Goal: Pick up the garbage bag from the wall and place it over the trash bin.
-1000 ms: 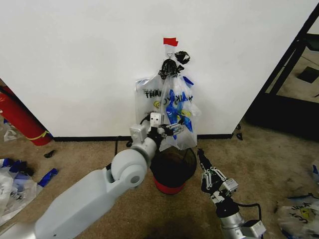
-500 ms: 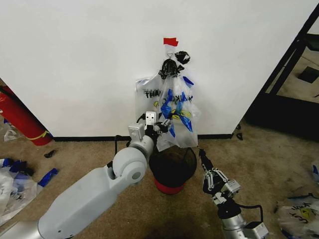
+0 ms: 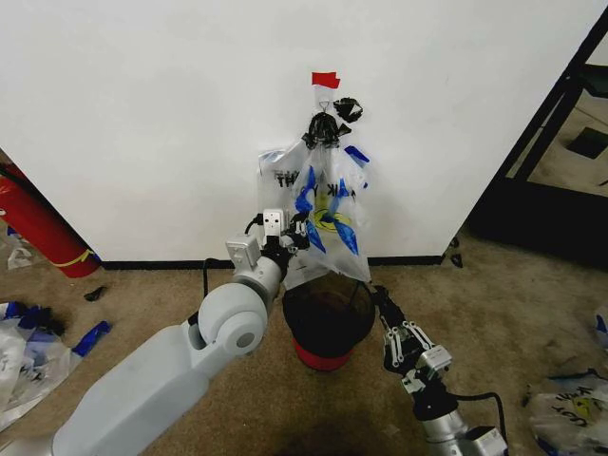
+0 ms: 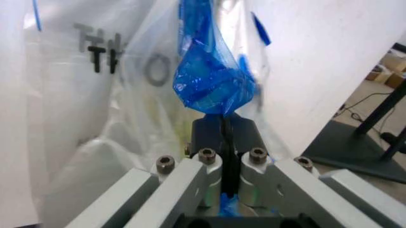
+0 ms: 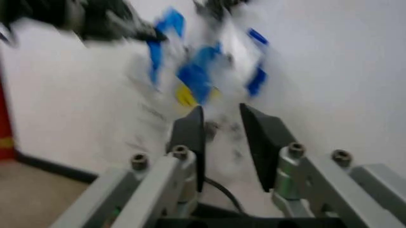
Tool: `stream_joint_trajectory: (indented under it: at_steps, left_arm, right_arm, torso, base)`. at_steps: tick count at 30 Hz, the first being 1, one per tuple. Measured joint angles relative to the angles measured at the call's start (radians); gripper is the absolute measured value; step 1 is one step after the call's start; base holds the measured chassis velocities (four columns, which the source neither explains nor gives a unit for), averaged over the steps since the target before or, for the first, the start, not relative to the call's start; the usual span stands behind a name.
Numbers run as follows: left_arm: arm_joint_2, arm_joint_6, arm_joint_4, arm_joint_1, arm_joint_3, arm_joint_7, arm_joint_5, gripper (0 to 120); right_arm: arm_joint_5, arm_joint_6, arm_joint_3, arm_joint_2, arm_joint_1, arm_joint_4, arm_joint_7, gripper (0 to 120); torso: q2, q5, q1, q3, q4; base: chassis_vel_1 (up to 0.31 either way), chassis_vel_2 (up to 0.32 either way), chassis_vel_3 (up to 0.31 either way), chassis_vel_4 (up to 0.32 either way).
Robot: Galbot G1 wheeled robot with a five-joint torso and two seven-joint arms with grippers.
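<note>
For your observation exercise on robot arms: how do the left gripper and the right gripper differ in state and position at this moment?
The left gripper is shut on the garbage bag, pinching its blue strip; the right gripper is open and holds nothing. The left is raised beside the hanging bag; the right sits lower, by the trash bin. Both point toward the wall.

The left gripper (image 4: pixel 223 142) rises from the bottom centre of the frame, its dark fingers pressed together on a bunched blue strip of the garbage bag (image 4: pixel 120 95). The bag's clear plastic with black lettering covers the left half, and the white wall (image 4: pixel 317 61) stands at right.
</note>
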Motion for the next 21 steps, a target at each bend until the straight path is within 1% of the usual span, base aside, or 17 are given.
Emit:
stream_joint_trajectory:
  at_steps: [3, 4, 6, 7, 8, 9, 10, 11, 12, 13, 15, 16, 17, 18, 19, 20, 21]
  left_arm:
    - [-0.002, 0.000, -0.009, 0.014, -0.001, 0.002, 0.003, 0]
    - [-0.003, 0.000, -0.011, 0.017, -0.002, 0.003, 0.005, 0]
    - [-0.003, 0.000, -0.011, 0.019, -0.002, 0.004, 0.006, 0]
    - [-0.004, 0.000, -0.013, 0.022, -0.002, 0.005, 0.008, 0]
    - [-0.005, 0.000, -0.013, 0.023, -0.002, 0.006, 0.009, 0]
    - [-0.008, 0.000, -0.015, 0.026, -0.002, 0.007, 0.010, 0]
    - [-0.009, 0.000, -0.015, 0.026, -0.002, 0.007, 0.010, 0]
    - [-0.014, 0.000, -0.016, 0.026, -0.001, 0.007, 0.010, 0]
    - [-0.014, 0.000, -0.016, 0.026, -0.001, 0.007, 0.010, 0]
    - [-0.017, 0.000, -0.016, 0.026, 0.003, 0.007, 0.010, 0]
    - [-0.026, 0.000, -0.012, 0.013, 0.019, 0.007, 0.010, 0]
    - [-0.031, 0.000, -0.008, 0.005, 0.029, 0.006, 0.010, 0]
    - [-0.041, 0.001, 0.001, -0.012, 0.054, 0.006, 0.009, 0]
    - [-0.047, 0.001, 0.009, -0.024, 0.069, 0.006, 0.007, 0]
    - [-0.063, 0.001, 0.026, -0.050, 0.101, 0.006, 0.005, 0]
    - [-0.063, 0.001, 0.026, -0.050, 0.101, 0.006, 0.005, 0]
    - [-0.074, 0.001, 0.038, -0.065, 0.121, 0.006, 0.004, 0]
  right_arm:
    - [-0.064, -0.044, 0.009, -0.024, -0.060, 0.064, 0.099, 39]
    - [-0.069, -0.050, 0.013, -0.031, -0.074, 0.086, 0.115, 42]
    - [-0.070, -0.053, 0.015, -0.035, -0.079, 0.097, 0.122, 42]
    - [-0.071, -0.074, 0.020, -0.053, -0.094, 0.137, 0.144, 49]
    - [-0.071, -0.082, 0.021, -0.059, -0.096, 0.150, 0.151, 51]
    - [-0.071, -0.122, 0.022, -0.089, -0.090, 0.197, 0.171, 57]
    - [-0.071, -0.128, 0.022, -0.093, -0.087, 0.202, 0.173, 59]
    - [-0.071, -0.184, 0.018, -0.136, -0.051, 0.233, 0.189, 66]
    - [-0.071, -0.184, 0.018, -0.136, -0.051, 0.233, 0.189, 66]
    - [-0.070, -0.224, 0.016, -0.167, -0.017, 0.244, 0.195, 71]
    - [-0.065, -0.286, 0.016, -0.223, 0.052, 0.246, 0.197, 77]
    - [-0.060, -0.302, 0.016, -0.242, 0.073, 0.242, 0.197, 81]
    - [-0.043, -0.334, 0.016, -0.294, 0.138, 0.220, 0.193, 88]
    - [-0.037, -0.343, 0.016, -0.312, 0.162, 0.207, 0.190, 89]
    - [-0.030, -0.350, 0.020, -0.347, 0.215, 0.172, 0.178, 95]
    - [-0.030, -0.350, 0.020, -0.347, 0.215, 0.172, 0.178, 95]
    - [-0.029, -0.350, 0.024, -0.362, 0.240, 0.151, 0.170, 98]
  torso:
    - [0.000, 0.0000, 0.000, 0.000, 0.0000]
    - [0.000, 0.0000, 0.000, 0.000, 0.0000]
    - [0.000, 0.0000, 0.000, 0.000, 0.0000]
    - [0.000, 0.0000, 0.000, 0.000, -0.0001]
    - [0.000, 0.0000, 0.000, 0.000, -0.0001]
    - [0.000, -0.0001, 0.000, 0.000, 0.0000]
    - [0.000, 0.0000, 0.000, 0.000, 0.0000]
    - [0.000, -0.0001, 0.000, 0.000, 0.0001]
    - [0.000, -0.0001, 0.000, 0.000, 0.0001]
    - [0.000, 0.0001, 0.000, 0.000, 0.0002]
    - [0.000, 0.0002, 0.000, 0.000, 0.0009]
    - [0.000, 0.0002, 0.000, 0.000, 0.0006]
    - [0.000, 0.0001, 0.000, 0.000, 0.0004]
    - [0.000, 0.0003, 0.000, 0.000, 0.0004]
    - [0.000, 0.0005, 0.000, 0.000, 0.0008]
    - [0.000, 0.0005, 0.000, 0.000, 0.0008]
    - [0.000, 0.0005, 0.000, 0.000, 0.0007]
  base:
    - [0.000, 0.000, 0.000, 0.000]
    - [0.000, 0.000, 0.000, 0.000]
    - [0.000, 0.000, 0.000, 0.000]
    - [0.000, 0.000, 0.000, 0.000]
    - [0.000, 0.000, 0.000, 0.000]
    - [0.000, 0.000, 0.000, 0.000]
    - [0.000, 0.000, 0.000, 0.000]
    - [0.000, 0.000, 0.000, 0.000]
    - [0.000, 0.000, 0.000, 0.000]
    - [0.000, 0.000, 0.000, 0.000]
    - [0.000, 0.000, 0.000, 0.000]
    - [0.000, 0.000, 0.000, 0.000]
    - [0.000, 0.000, 0.000, 0.000]
    - [0.000, 0.000, 0.000, 0.000]
    - [0.000, 0.000, 0.000, 0.000]
    - [0.000, 0.000, 0.000, 0.000]
    - [0.000, 0.000, 0.000, 0.000]
